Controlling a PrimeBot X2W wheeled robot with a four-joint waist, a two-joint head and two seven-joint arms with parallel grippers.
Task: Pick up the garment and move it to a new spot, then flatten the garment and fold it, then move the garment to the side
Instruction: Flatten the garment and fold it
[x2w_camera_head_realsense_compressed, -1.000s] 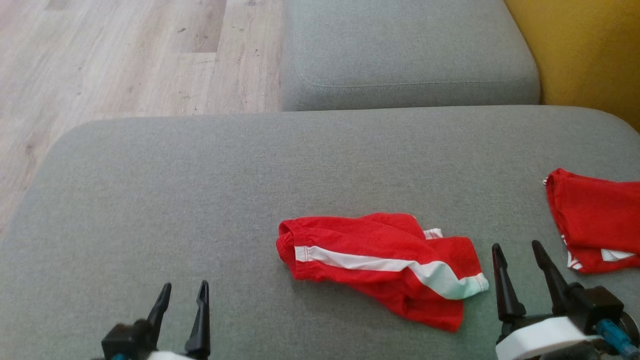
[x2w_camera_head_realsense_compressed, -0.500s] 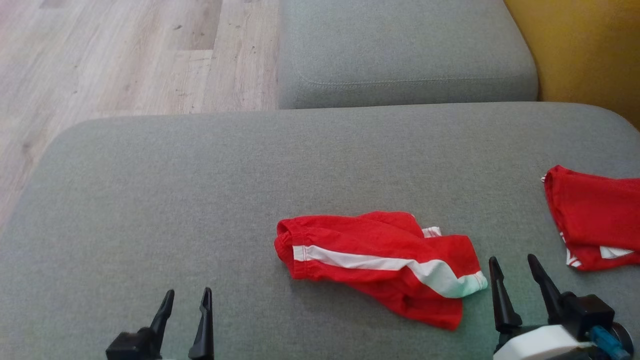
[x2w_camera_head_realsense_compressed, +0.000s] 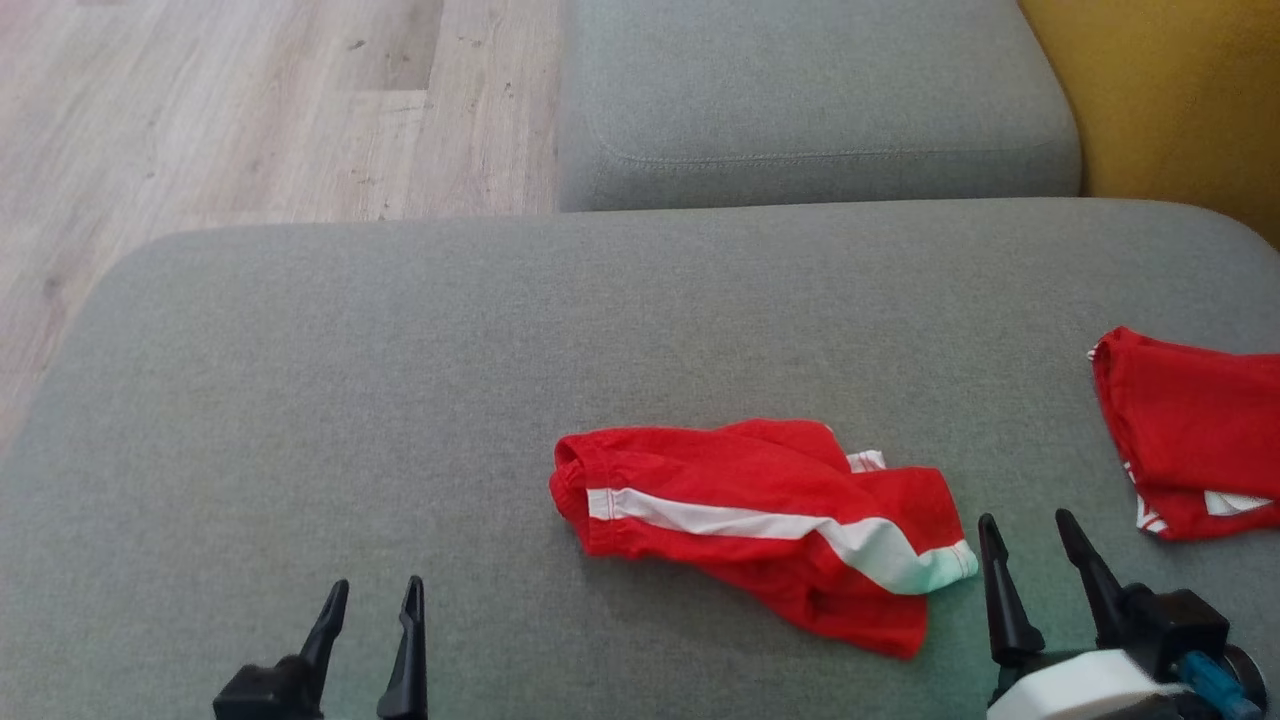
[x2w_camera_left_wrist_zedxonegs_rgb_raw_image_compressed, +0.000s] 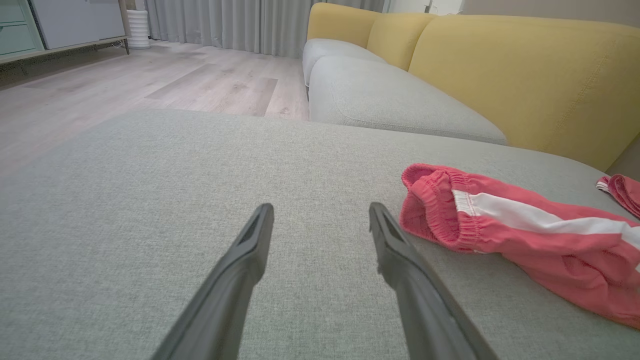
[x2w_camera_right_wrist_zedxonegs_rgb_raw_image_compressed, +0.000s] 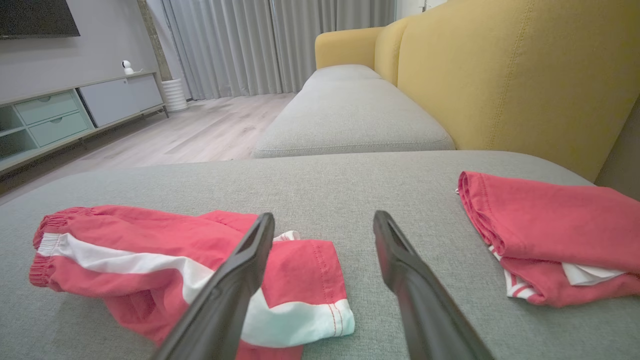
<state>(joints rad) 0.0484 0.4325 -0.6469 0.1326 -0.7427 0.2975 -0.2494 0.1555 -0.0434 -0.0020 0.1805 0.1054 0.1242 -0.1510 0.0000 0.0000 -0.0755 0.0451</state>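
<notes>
Crumpled red fabric shorts with a white side stripe (x2w_camera_head_realsense_compressed: 760, 520) lie unmoved near the front edge of the grey fabric sofa cushion (x2w_camera_head_realsense_compressed: 400, 400), right of centre. The right gripper (x2w_camera_head_realsense_compressed: 1027, 518) has drawn back slightly beside them. It and the left gripper (x2w_camera_head_realsense_compressed: 377, 584) both stand spread wide, empty. Pickup looks unstarted. No legible writing.

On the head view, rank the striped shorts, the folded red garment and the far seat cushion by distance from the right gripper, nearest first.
1. striped shorts, just left of the right gripper.
2. folded red garment, ahead and to its right.
3. far seat cushion, well beyond, at the top.
</notes>
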